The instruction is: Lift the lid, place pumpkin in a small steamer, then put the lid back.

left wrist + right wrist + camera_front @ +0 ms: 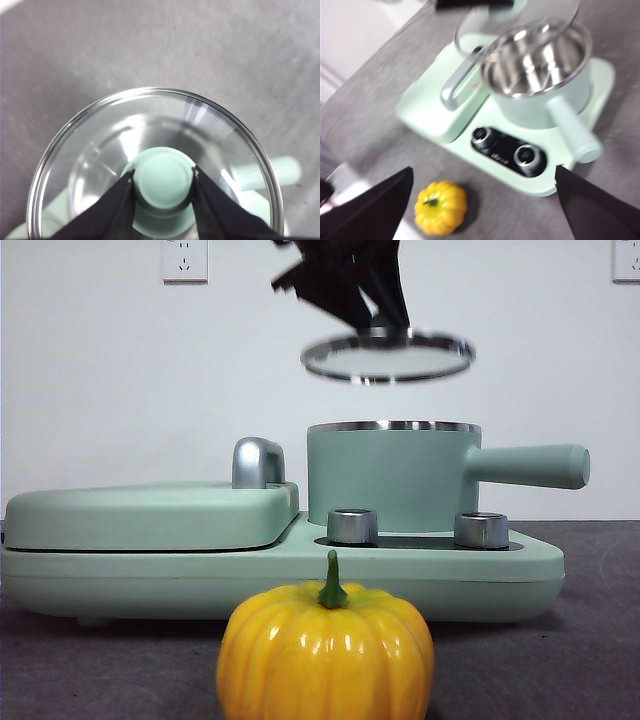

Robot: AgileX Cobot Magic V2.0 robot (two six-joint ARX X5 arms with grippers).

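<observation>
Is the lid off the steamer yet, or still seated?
Off. The lid hangs in the air above the steamer, a clear gap under it, with the left gripper shut on its knob. The steamer is open and looks empty.

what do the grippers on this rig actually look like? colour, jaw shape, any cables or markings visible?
Both are plain matte black. The left gripper has two flat jaws tapering to narrow tips, each tip showing a small pale fleck. The right gripper shows two broad black wedge-shaped jaws, blurred. In the front view the left one is only a dark angular silhouette. No cables, labels or markings are visible in any view.
</observation>
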